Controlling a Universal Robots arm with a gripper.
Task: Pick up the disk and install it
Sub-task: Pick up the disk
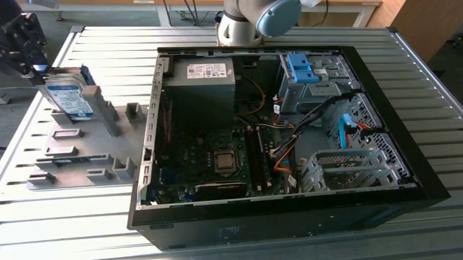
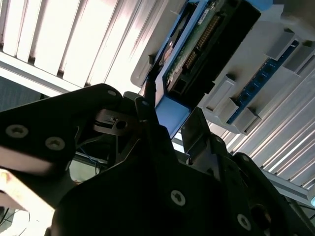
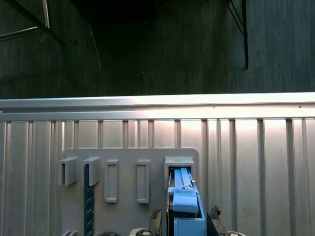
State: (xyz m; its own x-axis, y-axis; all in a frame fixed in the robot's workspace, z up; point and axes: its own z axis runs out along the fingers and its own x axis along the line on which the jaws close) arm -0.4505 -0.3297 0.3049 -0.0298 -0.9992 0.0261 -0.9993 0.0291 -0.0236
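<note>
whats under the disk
The disk stands on edge on the grey holder plate, which lies on the ribbed metal table. Its bottom edge is hidden by the plate's raised blocks, so how it seats there cannot be seen.

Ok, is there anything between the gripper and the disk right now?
Nothing visible stands between them. The gripper is right at the upper end of the disk, which stands upright in the grey fixture on the exterior view's left. In both wrist views the disk's blue-railed end sits directly at the gripper.
</note>
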